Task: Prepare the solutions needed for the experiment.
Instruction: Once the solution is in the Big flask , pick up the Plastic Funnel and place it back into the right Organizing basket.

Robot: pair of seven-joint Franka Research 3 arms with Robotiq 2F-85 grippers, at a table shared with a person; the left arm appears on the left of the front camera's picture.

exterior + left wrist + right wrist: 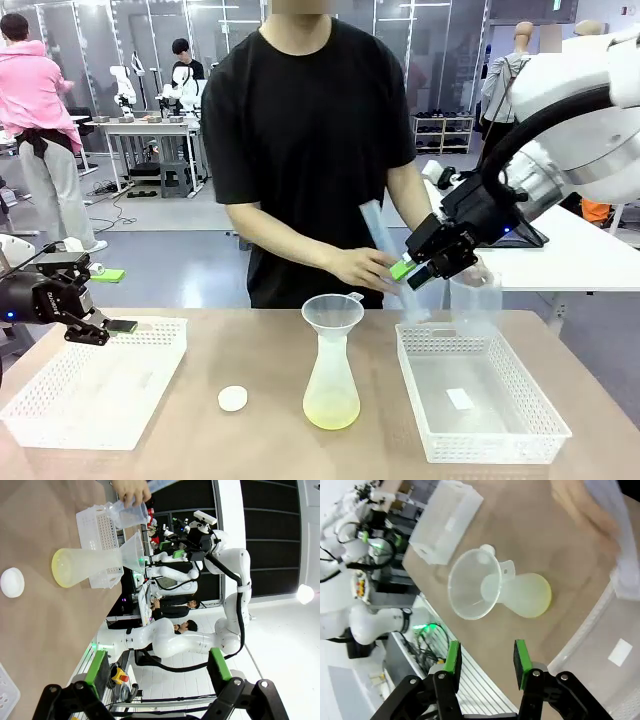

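Bottom centre, left of a white basket [500, 452] — flask [331, 375] with funnel [332, 312], pale yellow-green solution [331, 408] pooled in its base. Left gripper [108, 332] spread empty at left edge; right gripper [420, 272] half-parted, gripping nothing, crowding the person's hand [360, 268] and clear cylinder [377, 228]. Risk of a knock there — or of clipping the top-heavy funnel and spilling.

A pale brown wooden counter [250, 350] spans the foreground from 4 to 8 o'clock. Beyond it lies a smooth grey floor [170, 250]. At 10 o'clock stands a grey metal-framed workbench [150, 128], backed by a dark-framed glass partition wall [100, 50] at 11. A low open shelf rack [443, 135] sits at 2, and a white-topped table [590, 255] at 3.
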